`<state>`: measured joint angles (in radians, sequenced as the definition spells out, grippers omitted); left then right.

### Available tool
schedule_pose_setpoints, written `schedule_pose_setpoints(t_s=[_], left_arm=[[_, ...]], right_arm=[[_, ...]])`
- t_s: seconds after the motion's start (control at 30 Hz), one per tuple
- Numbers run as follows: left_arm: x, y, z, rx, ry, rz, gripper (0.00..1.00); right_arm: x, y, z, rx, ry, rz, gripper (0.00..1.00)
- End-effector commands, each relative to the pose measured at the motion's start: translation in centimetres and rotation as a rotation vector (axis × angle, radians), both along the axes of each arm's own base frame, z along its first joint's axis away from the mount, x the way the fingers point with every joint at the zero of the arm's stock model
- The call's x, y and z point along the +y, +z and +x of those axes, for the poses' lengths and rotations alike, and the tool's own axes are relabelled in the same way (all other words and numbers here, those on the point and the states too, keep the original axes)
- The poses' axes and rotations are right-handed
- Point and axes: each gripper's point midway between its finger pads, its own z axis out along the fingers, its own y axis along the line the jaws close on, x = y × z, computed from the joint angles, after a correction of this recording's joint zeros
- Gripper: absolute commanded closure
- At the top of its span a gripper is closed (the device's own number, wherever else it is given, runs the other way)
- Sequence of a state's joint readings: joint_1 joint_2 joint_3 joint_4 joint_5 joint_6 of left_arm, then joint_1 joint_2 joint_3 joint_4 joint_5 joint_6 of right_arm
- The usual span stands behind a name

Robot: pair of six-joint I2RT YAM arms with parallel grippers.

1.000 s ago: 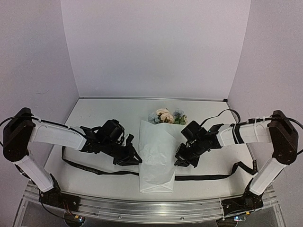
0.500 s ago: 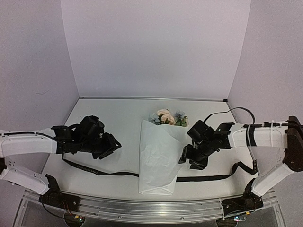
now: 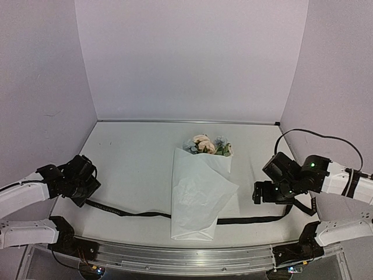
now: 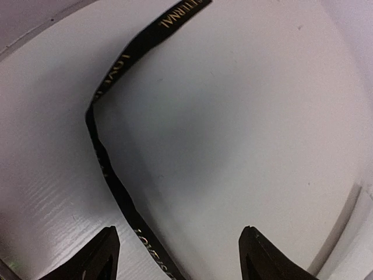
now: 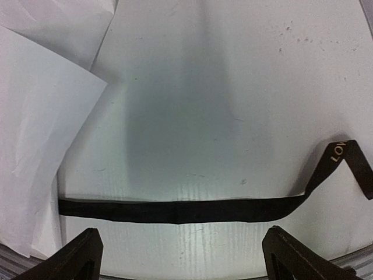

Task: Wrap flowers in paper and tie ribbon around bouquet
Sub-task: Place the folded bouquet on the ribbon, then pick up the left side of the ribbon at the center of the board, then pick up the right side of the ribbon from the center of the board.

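Under the paper-wrapped bouquet (image 3: 195,192) on the desk (image 3: 134,151), the limp ribbon (image 3: 125,211) trails either side, probably best pinched near its ends; left gripper (image 4: 182,254) and right gripper (image 5: 182,256) jaws apart, empty.

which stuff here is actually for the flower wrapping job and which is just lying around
For the job:
- flowers
- white paper wrapped round them
- black ribbon, flat on the table, coming out from both sides of the paper

Not for the job (fixtures only):
- table
- metal rail along the near edge
- black cable on the right arm
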<state>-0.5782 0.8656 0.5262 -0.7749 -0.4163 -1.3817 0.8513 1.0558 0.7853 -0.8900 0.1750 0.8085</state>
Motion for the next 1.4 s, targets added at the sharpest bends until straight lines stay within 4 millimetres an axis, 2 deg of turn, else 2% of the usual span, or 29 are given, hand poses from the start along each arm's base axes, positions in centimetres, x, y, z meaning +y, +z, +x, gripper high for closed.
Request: schedule_pose_setpoints(t_s=[0.0, 0.07, 0.23, 0.37, 0.53, 0.6, 0.73, 0.8, 0.83, 0.93, 1.1, 1.23, 1.37], left_arm=[[2.7, -1.1, 0.3, 0.079, 0.05, 0.092, 0.21], [3.2, -1.7, 1.1, 0.1, 0.039, 0.097, 0.18], [5.7, -3.3, 2.8, 0.172, 0.071, 0.105, 0.17], [7.1, -4.7, 3.8, 0.231, 0.089, 0.1, 0.24], [7.9, -5.4, 4.3, 0.263, 0.127, 0.108, 0.35], [8.0, -5.8, 4.4, 0.271, 0.134, 0.101, 0.46], [7.8, -6.5, 4.5, 0.284, 0.127, 0.088, 0.79], [7.6, -6.5, 4.8, 0.271, 0.117, 0.08, 0.94], [7.4, -6.4, 5.1, 0.26, 0.109, 0.076, 0.99], [7.3, -5.7, 5.7, 0.229, 0.092, 0.072, 1.0], [6.6, -4.4, 6.7, 0.166, 0.048, 0.052, 1.0], [6.0, -3.5, 7.4, 0.12, 0.007, 0.034, 1.0], [5.5, -2.7, 7.9, 0.08, -0.033, 0.023, 1.0]], right_arm=[[-3.7, 0.5, -0.2, -0.048, 0.043, -0.172, 0.02], [-4.6, 0.3, -1.2, 0.009, 0.031, -0.172, 0.02], [-5.2, -1.0, -3.0, 0.132, 0.0, -0.101, 0.02], [-5.9, -1.9, -3.9, 0.159, -0.014, -0.087, 0.02], [-7.5, -2.9, -4.9, 0.196, -0.093, -0.08, 0.02], [-7.9, -3.2, -5.2, 0.214, -0.135, -0.066, 0.02], [-8.4, -3.6, -5.4, 0.227, -0.189, -0.056, 0.02], [-8.6, -3.8, -5.4, 0.238, -0.218, -0.052, 0.03], [-8.8, -3.9, -5.4, 0.245, -0.237, -0.051, 0.03], [-9.0, -4.3, -5.1, 0.259, -0.289, -0.045, 0.03], [-9.3, -5.9, -4.5, 0.29, -0.41, -0.022, 0.12], [-8.4, -8.2, -2.7, 0.295, -0.546, 0.07, 0.22], [-9.0, -9.6, -2.0, 0.307, -0.618, 0.034, 0.34]])
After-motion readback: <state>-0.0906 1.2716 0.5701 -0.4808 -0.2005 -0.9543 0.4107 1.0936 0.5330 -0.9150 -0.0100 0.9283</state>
